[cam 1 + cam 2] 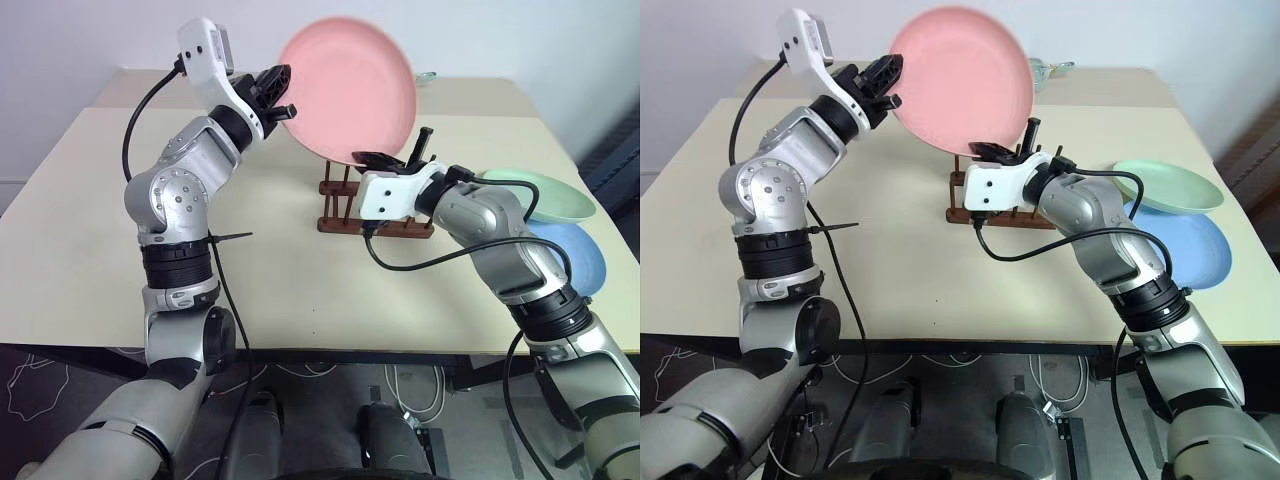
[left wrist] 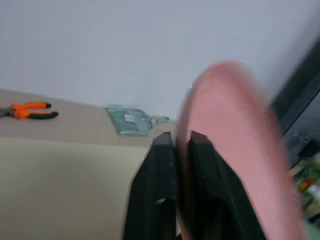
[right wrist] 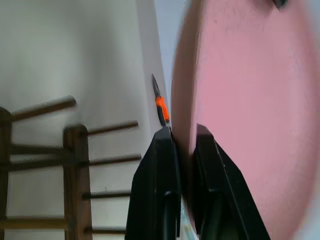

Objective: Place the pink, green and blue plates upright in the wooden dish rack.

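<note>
The pink plate (image 1: 345,85) hangs tilted in the air above the wooden dish rack (image 1: 338,205), which stands at mid-table with nothing between its pegs. My left gripper (image 1: 282,92) is at the plate's left rim. My right gripper (image 1: 395,157) is shut on the plate's lower rim, one finger on each face, as the right wrist view shows on the pink plate (image 3: 250,100). The green plate (image 1: 545,195) lies flat at the table's right side, partly overlapping the blue plate (image 1: 582,258) beneath it.
Orange-handled pliers (image 2: 30,110) and a small greenish packet (image 2: 130,121) lie on the far part of the table (image 1: 300,290). A white wall stands behind it. The two flat plates sit close to the right edge.
</note>
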Tool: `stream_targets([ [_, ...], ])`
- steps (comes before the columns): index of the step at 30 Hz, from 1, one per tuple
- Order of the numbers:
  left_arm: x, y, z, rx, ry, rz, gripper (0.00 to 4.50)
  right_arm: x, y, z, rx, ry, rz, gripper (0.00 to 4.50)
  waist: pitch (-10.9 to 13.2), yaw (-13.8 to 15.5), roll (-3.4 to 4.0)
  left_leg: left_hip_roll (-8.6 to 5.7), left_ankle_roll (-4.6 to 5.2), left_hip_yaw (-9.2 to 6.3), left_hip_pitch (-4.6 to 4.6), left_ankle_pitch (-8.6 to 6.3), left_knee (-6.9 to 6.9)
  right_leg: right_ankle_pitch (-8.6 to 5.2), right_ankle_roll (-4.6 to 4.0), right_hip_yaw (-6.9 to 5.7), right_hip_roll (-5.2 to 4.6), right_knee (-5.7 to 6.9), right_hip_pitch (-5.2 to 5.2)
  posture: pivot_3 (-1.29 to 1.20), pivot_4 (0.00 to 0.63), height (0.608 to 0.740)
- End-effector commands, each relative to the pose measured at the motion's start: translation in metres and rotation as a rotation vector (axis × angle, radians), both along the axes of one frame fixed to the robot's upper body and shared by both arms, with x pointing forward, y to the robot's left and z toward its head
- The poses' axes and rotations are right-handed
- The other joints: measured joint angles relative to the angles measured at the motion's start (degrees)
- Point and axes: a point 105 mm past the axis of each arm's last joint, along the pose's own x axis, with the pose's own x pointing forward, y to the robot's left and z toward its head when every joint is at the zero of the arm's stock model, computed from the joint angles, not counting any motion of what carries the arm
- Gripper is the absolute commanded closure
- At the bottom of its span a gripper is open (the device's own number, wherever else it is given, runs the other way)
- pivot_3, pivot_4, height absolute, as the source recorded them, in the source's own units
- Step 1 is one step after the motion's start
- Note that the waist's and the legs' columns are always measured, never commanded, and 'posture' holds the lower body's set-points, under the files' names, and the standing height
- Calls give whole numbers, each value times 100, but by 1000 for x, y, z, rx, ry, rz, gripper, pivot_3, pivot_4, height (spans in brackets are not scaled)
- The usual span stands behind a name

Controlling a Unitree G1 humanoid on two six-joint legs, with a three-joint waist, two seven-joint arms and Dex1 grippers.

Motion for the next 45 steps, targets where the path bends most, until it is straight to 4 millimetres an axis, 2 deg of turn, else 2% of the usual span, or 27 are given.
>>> stream_targets([
  [1, 4, 32, 29, -132, -70, 139, 2041, -6, -13, 23, 58, -105, -37, 4500, 1, 4, -3, 0, 0, 0, 0, 0, 0, 0, 0, 0, 0, -1, 0, 0, 150, 740],
  [3, 9, 48, 30, -118, -77, 213, 2041, -11, -24, 28, 173, -83, -55, 4500, 5, 5, -8, 0, 0, -1, 0, 0, 0, 0, 0, -1, 0, -1, -1, 0, 150, 740],
  [5, 14, 45, 14, 167, -113, 267, 2041, -23, -36, 39, 379, -1, -25, 4500, 5, -3, -8, 0, -6, 0, 0, 4, -4, 0, 0, 0, 0, -4, 0, 0, 150, 740],
  [7, 9, 25, -13, 419, -157, 174, 2041, -35, -50, 45, 648, 161, 22, 4500, 4, -3, 0, 0, -14, 3, 2, 8, -10, 0, 1, 1, 0, -1, -1, 0, 150, 740],
  [10, -3, 6, -35, 509, -198, 26, 2041, -47, -60, 46, 852, 328, 68, 4500, 7, 22, 1, 1, -9, 4, 10, 4, -10, 0, 0, -7, 0, 2, 15, 0, 150, 740],
  [13, -45, -34, -67, 528, -233, -352, 2041, -64, -74, 44, 1068, 505, 144, 4500, 8, -5, 0, 3, 9, 3, 1, -6, -2, 1, -6, -7, 0, 0, 12, 0, 150, 740],
  [17, -79, -53, -99, 666, -263, -598, 2041, -67, -80, 37, 1104, 589, 126, 4500, 18, -39, 24, 5, 10, 3, 5, -7, -1, -10, -30, -5, 0, 7, 7, 0, 150, 740],
  [20, -94, -61, -111, 704, -259, -708, 2041, -62, -86, 35, 1154, 617, 105, 4500, 19, -84, 39, 4, 11, 4, 8, -6, 1, -10, -36, 1, 0, 6, 5, 0, 150, 740],
  [27, -104, -70, -114, 691, -267, -746, 2041, -58, -92, 35, 1273, 688, 154, 4500, 19, -118, 39, 4, 17, 3, 3, -6, 3, -11, -35, 3, 0, 3, 6, 0, 150, 740],
  [37, -110, -76, -121, 683, -255, -763, 2041, -35, -101, 16, 1307, 801, 98, 4500, 20, -136, 40, 3, 19, 2, 4, -5, 4, -11, -35, 4, 0, 4, 5, 0, 150, 740],
  [42, -113, -80, -124, 682, -252, -777, 2011, -24, -102, 19, 1309, 813, 109, 2432, 20, -135, 41, 3, 21, 3, 3, -5, 4, -11, -34, 5, 0, 4, 4, 0, 150, 740],
  [45, -115, -81, -126, 682, -248, -781, 2011, -18, -109, 25, 1287, 713, 52, 967, 21, -130, 40, 2, 21, 3, 2, -5, 4, -12, -33, 5, 0, 3, 4, 0, 150, 740],
])
